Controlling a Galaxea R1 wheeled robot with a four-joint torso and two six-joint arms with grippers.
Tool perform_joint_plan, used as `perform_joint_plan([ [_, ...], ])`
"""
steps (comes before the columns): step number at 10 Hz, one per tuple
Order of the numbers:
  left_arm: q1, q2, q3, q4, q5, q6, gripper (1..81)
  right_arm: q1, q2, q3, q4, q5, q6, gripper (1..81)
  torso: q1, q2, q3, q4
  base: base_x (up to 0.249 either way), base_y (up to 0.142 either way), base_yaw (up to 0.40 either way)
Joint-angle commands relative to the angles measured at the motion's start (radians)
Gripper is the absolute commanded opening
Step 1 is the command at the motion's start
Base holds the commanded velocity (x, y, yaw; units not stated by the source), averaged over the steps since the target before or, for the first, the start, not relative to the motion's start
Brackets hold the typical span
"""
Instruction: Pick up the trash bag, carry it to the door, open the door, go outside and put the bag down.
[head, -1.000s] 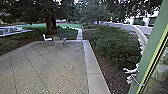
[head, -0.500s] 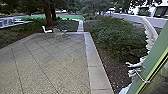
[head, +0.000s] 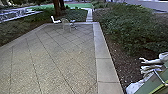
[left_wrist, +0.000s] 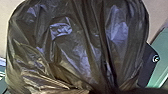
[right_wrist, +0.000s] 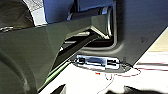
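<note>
The black trash bag (left_wrist: 80, 45) looms large in the left wrist view, shiny and wrinkled, its folds drawn together into a neck. At that gathered neck is my left gripper (left_wrist: 111, 88), shut on the bag. A dark, rounded part of what looks like the same bag (right_wrist: 15, 15) shows in the right wrist view, beyond the robot's own parts. In the head view, a slanting green door frame (head: 150, 86) with a metal handle (head: 161, 77) stands close at the right.
A paved patio (head: 57, 57) lies ahead, bordered by a pale kerb (head: 102, 52). At its far edge stand a white chair (head: 55, 20) and another chair (head: 66, 24). Right of the kerb are bare soil and a hedge (head: 130, 27). White bone-like shapes (head: 151, 61) show beside the door frame.
The head camera's view has tipped downward and turned somewhat left; the door frame now takes up less of it, lower at the right, and more of the near paving shows.
</note>
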Motion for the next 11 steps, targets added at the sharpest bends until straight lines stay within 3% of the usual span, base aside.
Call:
perform_joint_plan([
  [1, -0.085, -0.061, -0.002, -0.067, 0.102, -0.003, 1.0, 0.02, 0.01, -0.003, 0.003, -0.072, -0.002, 81.1, 0.0, 0.0, 0.0, -0.001, 0.0, 0.0, 0.0],
  [2, -0.104, -0.069, -0.002, -0.09, 0.103, -0.003, 1.0, 0.02, 0.021, -0.02, 0.001, -0.072, -0.002, 81.1, 0.0, 0.0, -0.005, 0.011, 0.0, 0.0, 0.0],
  [4, -0.141, -0.072, -0.004, -0.107, 0.131, -0.003, 1.0, 0.02, 0.043, -0.057, 0.001, -0.074, -0.001, 81.1, 0.001, 0.0, -0.009, 0.013, 0.0, 0.0, 0.0],
  [5, -0.155, -0.074, -0.005, -0.109, 0.134, -0.003, 1.0, 0.02, 0.044, -0.052, 0.001, -0.072, -0.002, 81.1, 0.001, 0.0, 0.058, 0.091, 0.0, 0.0, 0.0],
  [6, -0.172, -0.08, -0.005, -0.119, 0.137, -0.003, 1.0, 0.022, 0.046, -0.052, 0.001, -0.072, -0.002, 81.1, 0.001, 0.0, 0.064, 0.098, 0.0, 0.0, 0.0],
  [7, -0.187, -0.086, -0.011, -0.135, 0.148, -0.003, 1.0, 0.024, 0.046, -0.05, 0.001, -0.074, -0.002, 81.1, 0.001, 0.001, 0.079, 0.118, 0.0, 0.0, 0.0],
  [9, -0.216, -0.084, -0.042, -0.156, 0.163, -0.003, 1.0, 0.022, 0.046, -0.049, 0.001, -0.074, -0.002, 81.1, 0.001, 0.001, 0.092, 0.19, 0.0, 0.0, 0.0],
  [10, -0.239, -0.08, -0.065, -0.158, 0.175, -0.003, 1.0, 0.024, 0.046, -0.049, 0.001, -0.074, -0.002, 81.1, 0.001, 0.001, 0.064, 0.199, 0.0, 0.0, 0.0],
  [11, -0.27, -0.077, -0.089, -0.17, 0.203, -0.003, 1.0, 0.023, 0.046, -0.049, 0.001, -0.075, -0.002, 81.1, 0.0, 0.001, 0.07, 0.219, 0.0, 0.0, 0.0],
])
